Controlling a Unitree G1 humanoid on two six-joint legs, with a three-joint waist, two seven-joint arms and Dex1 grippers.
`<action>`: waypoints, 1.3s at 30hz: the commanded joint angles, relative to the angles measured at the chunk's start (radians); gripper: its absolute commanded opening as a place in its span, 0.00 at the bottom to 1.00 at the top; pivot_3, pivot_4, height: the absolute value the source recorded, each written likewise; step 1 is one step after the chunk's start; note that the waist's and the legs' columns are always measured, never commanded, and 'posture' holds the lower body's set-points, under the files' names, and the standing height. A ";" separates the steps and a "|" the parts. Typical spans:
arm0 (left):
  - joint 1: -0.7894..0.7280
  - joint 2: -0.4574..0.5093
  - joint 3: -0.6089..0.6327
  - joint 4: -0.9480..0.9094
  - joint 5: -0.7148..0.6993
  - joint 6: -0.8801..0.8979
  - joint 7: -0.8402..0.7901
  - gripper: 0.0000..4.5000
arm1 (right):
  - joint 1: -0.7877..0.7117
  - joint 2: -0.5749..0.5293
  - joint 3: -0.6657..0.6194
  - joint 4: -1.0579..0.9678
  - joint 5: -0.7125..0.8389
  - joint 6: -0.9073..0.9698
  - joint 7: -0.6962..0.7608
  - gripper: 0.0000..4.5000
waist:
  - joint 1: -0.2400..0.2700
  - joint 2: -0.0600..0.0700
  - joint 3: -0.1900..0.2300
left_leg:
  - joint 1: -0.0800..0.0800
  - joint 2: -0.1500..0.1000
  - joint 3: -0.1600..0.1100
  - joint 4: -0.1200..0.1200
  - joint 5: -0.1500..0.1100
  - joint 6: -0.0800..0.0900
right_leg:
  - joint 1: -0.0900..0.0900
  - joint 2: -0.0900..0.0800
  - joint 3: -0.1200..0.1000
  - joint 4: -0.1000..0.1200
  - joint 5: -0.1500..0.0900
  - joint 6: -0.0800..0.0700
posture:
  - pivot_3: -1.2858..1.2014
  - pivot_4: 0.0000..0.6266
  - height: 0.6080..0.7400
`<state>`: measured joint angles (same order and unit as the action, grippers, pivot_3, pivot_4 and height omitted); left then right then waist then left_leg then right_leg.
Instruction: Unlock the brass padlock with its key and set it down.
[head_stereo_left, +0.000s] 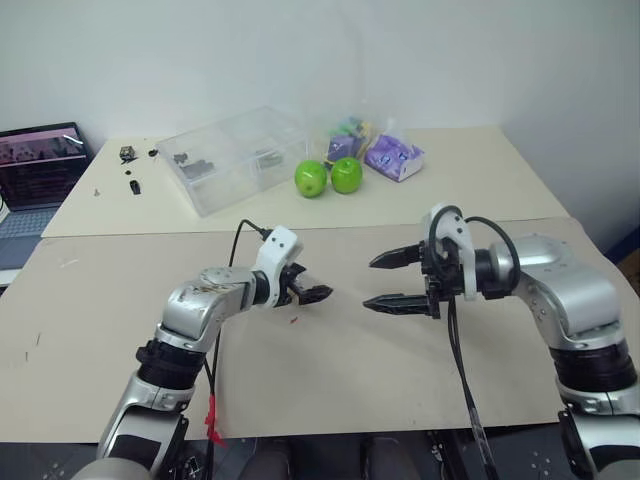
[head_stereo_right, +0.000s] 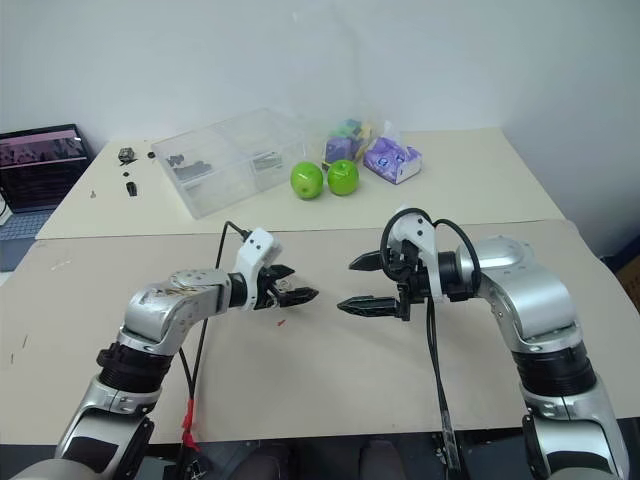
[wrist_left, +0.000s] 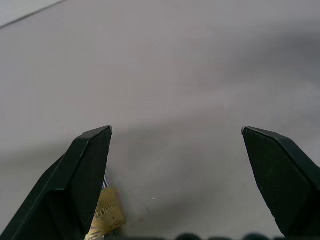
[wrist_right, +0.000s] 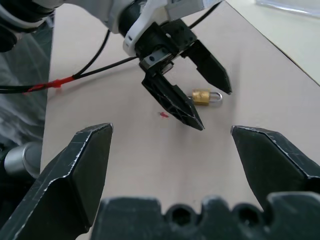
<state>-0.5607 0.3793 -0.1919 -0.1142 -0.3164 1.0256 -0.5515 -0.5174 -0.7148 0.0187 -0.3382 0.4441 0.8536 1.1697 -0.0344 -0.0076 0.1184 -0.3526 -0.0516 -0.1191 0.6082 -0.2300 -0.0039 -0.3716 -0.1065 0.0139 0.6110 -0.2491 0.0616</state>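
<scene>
Brass padlock (wrist_right: 202, 96): right wrist view, flat on the table (wrist_right: 280, 85), between and beneath the left gripper's (wrist_right: 215, 107) spread fingers, untouched. Left wrist view: padlock (wrist_left: 106, 216) beside one finger (wrist_left: 75, 185). Head view: right gripper (head_stereo_left: 385, 280) spread wide, empty.

Readable text: almost none

We saw faint stamped lettering on the face of the brass padlock (wrist_left: 107, 215) in the left wrist view, but we could not make out the letters; the purple packet (head_stereo_left: 393, 157) bore print too small for us to read.
</scene>
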 joint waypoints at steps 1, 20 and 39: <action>-0.048 -0.013 0.020 -0.017 0.059 0.019 0.103 0.98 | 0.016 -0.025 -0.058 -0.051 0.037 0.014 -0.055 1.00 | 0.005 0.000 0.000 | 0.000 0.000 0.000 0.000 0.000 0.000 | 0.000 0.000 0.000 0.000 0.000 0.000 | 0.52 0.24 1.00; 0.099 -0.017 -0.002 -0.142 0.088 0.103 0.196 0.98 | 0.071 -0.065 -0.012 -0.017 0.038 -0.034 -0.101 1.00 | 0.023 0.000 0.000 | 0.000 -0.002 0.002 0.000 0.000 0.000 | 0.002 -0.002 0.000 -0.002 0.000 0.000 | 0.52 0.24 1.00; 0.108 -0.048 -0.029 -0.037 0.116 -0.027 0.173 0.04 | 0.077 -0.090 -0.019 -0.005 0.045 -0.049 -0.136 1.00 | 0.042 0.000 0.000 | 0.000 -0.003 0.003 0.000 0.000 0.000 | 0.003 -0.003 0.000 -0.004 0.000 0.000 | 0.52 0.24 1.00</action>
<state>-0.4468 0.3439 -0.1962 -0.1567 -0.1987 1.0197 -0.3603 -0.4429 -0.7918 0.0272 -0.3211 0.4750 0.8253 1.0387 0.0080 -0.0075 0.1182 -0.3528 -0.0542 -0.1164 0.6086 -0.2300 -0.0039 -0.3691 -0.1092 0.0143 0.6075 -0.2491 0.0616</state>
